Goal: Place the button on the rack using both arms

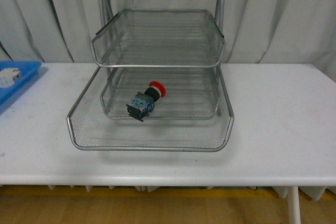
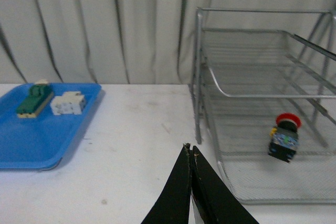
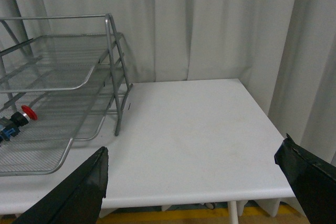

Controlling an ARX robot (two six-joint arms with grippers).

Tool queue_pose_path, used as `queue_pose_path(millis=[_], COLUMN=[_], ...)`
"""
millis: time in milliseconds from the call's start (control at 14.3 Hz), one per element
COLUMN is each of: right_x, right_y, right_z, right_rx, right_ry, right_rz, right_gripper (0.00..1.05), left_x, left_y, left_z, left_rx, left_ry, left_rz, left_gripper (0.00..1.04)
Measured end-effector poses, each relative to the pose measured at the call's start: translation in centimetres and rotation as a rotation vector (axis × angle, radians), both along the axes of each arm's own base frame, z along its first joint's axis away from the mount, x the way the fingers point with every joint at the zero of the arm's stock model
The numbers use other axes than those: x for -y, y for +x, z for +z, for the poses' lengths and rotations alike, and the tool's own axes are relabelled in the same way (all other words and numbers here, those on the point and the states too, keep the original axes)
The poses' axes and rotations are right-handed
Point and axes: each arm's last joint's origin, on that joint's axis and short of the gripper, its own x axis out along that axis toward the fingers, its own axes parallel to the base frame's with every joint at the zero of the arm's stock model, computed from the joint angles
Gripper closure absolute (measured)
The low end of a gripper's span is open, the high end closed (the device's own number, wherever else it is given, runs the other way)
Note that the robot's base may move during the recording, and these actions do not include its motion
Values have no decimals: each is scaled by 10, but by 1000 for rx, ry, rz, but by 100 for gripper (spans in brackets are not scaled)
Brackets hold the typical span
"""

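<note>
The button (image 1: 146, 99), with a red round cap and a black, bluish body, lies on its side in the pulled-out middle tray of the silver wire rack (image 1: 152, 141). It also shows in the left wrist view as the button (image 2: 285, 136) inside the rack (image 2: 199, 77), and at the edge of the right wrist view as the button (image 3: 16, 120) in the rack (image 3: 113, 72). My left gripper (image 2: 190, 148) is shut, empty, over bare table left of the rack. My right gripper (image 3: 195, 153) is open, empty, over the table right of the rack. Neither arm appears in the front view.
A flat blue tray (image 2: 37, 140) holds a green terminal block (image 2: 34, 99) and a white block (image 2: 68, 103) at the table's left; the same blue tray (image 1: 16, 80) shows in the front view. Grey curtains hang behind. The white table's right edge (image 3: 262, 114) is near my right gripper.
</note>
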Motion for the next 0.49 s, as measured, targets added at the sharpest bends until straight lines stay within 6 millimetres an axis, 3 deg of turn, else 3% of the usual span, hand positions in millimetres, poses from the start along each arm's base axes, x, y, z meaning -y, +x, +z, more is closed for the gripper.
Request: queue_pose_path(millis=[140, 491], right_x=[0, 0], right_y=[0, 0], right_z=[0, 0], right_rx=[0, 0], right_ry=[0, 0], right_rz=[0, 0], right_gripper=[6, 6], left_x=[-8, -7], left_y=[-7, -21], left_z=[-3, 4], left_rx=[-14, 13], left_ry=[-1, -1], left_rz=[32, 12], left_gripper=[103, 103])
